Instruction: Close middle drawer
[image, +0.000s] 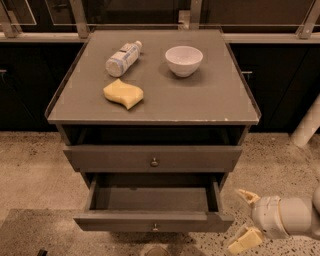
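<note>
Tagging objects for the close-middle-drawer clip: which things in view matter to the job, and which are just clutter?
Job:
- middle drawer, pulled out
- gripper, open, low right by that drawer's front corner

Lying about:
- plastic bottle, on its side
- white bowl
- yellow sponge
- all three on the cabinet top
- drawer above

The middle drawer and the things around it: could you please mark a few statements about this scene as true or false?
1. The middle drawer is pulled out. True.
2. The gripper holds the bottle. False: its fingers are open beside the drawer's right front corner, and the bottle lies on the cabinet top.
3. The bowl stands upright. True.
4. The sponge lies in the drawer. False: it lies on the cabinet top, in front of the bottle.
</note>
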